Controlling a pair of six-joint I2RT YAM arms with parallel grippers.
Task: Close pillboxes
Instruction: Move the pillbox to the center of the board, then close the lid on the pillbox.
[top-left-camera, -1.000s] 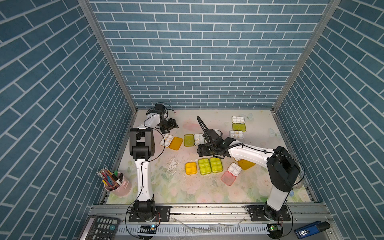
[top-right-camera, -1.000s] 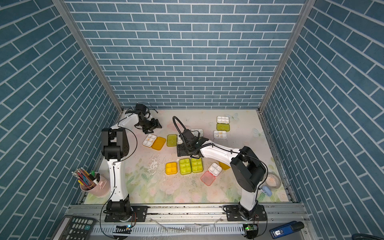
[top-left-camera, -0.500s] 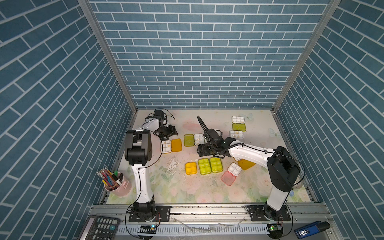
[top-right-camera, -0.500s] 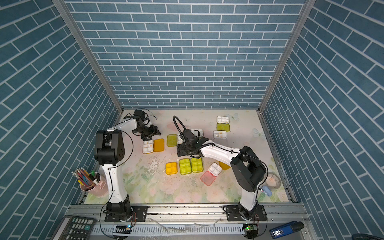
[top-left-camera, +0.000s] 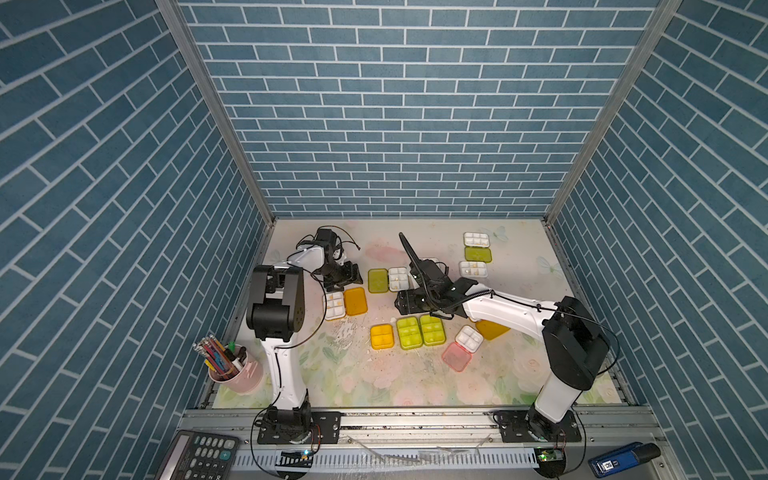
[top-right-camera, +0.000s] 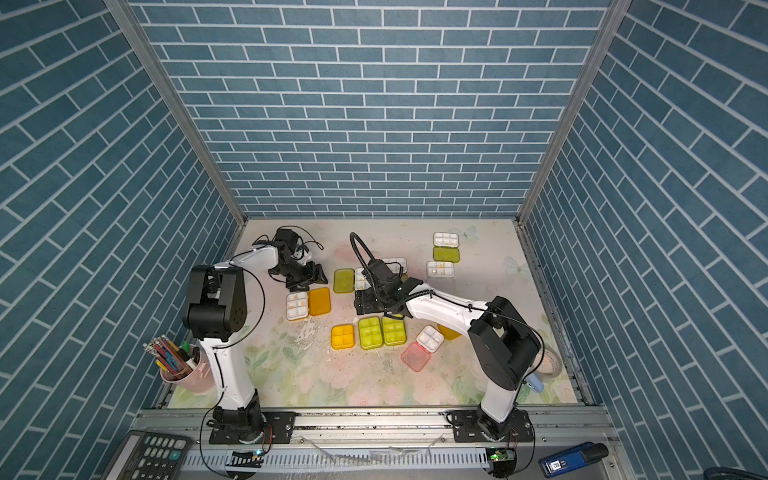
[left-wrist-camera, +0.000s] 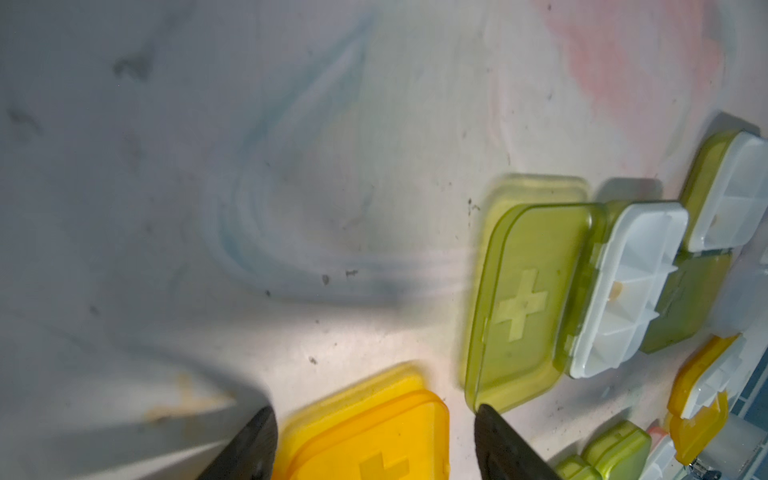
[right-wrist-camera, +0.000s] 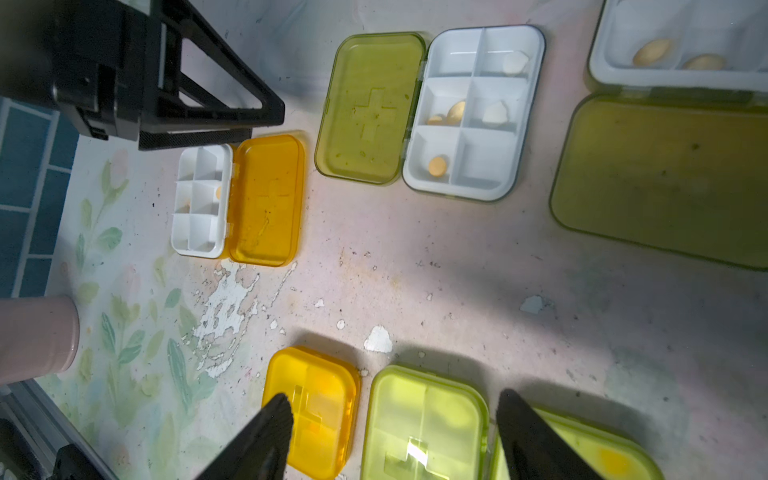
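Jaws spread: left gripper (top-left-camera: 347, 279) low, sliding the open orange pillbox (top-left-camera: 355, 301) toward the front, right gripper (top-left-camera: 402, 305) hovering empty near 3 closed pillboxes (top-left-camera: 409, 332).

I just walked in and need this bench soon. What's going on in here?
Two robot arms are closing pillboxes on a flowery table. The left gripper, open, is sliding an open orange-lidded pillbox toward the front. The right gripper, also open, hangs near a row of three closed pillboxes. Several others lie open, among them a lime-lidded pillbox and a pink-lidded pillbox.
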